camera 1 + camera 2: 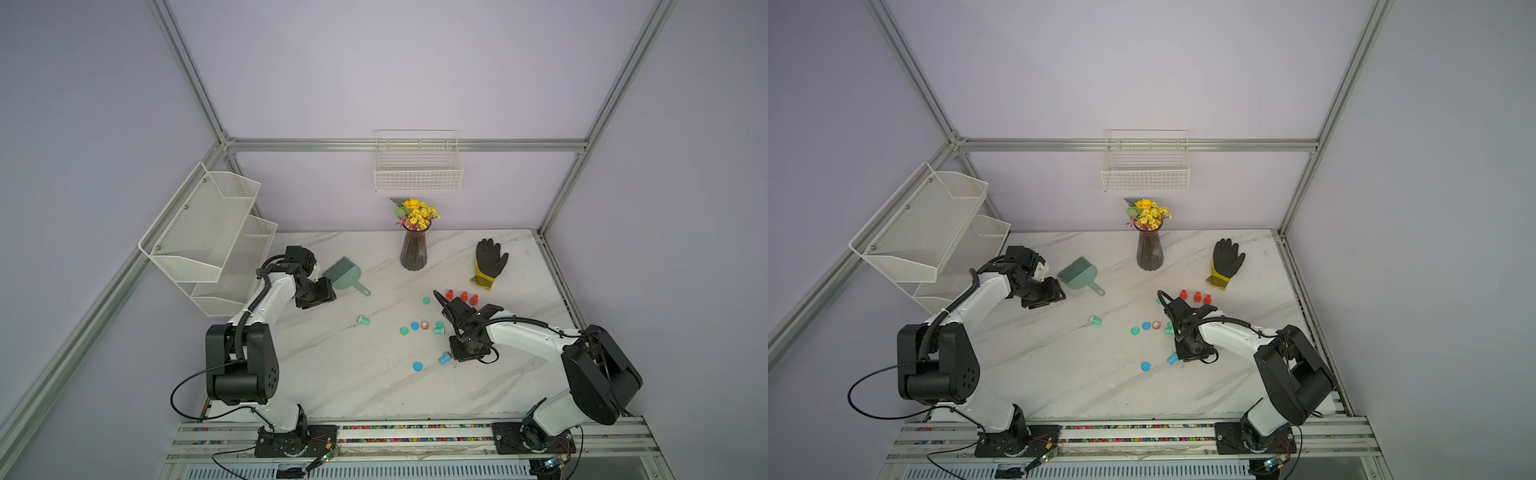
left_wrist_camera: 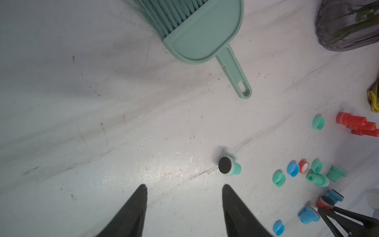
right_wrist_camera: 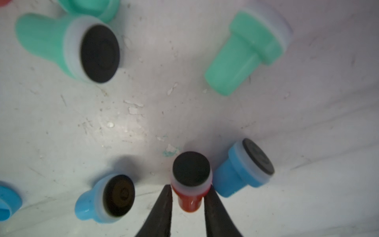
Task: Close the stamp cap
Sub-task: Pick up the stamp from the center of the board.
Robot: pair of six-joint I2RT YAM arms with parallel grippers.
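My right gripper (image 3: 188, 190) is part open around a red stamp (image 3: 190, 184). The stamp has no cap, and its black pad faces the wrist camera just above the table. Two uncapped blue stamps (image 3: 244, 170) (image 3: 106, 199) lie close on either side of it. In the left wrist view the same gripper shows, with the red stamp (image 2: 325, 202) between the right fingers. An open red cap (image 1: 424, 325) (image 2: 304, 167) rests among loose green and blue caps left of the right wrist. My left gripper (image 2: 184, 186) hangs open and empty over bare table near a lying green stamp (image 2: 228, 166).
Three capped red stamps (image 1: 463, 296) stand behind the right wrist. A green dustpan with brush (image 1: 343, 274), a vase of flowers (image 1: 414, 249) and a black glove (image 1: 490, 264) lie further back. A wire shelf (image 1: 208, 232) stands at the left and a basket (image 1: 417, 170) hangs on the wall.
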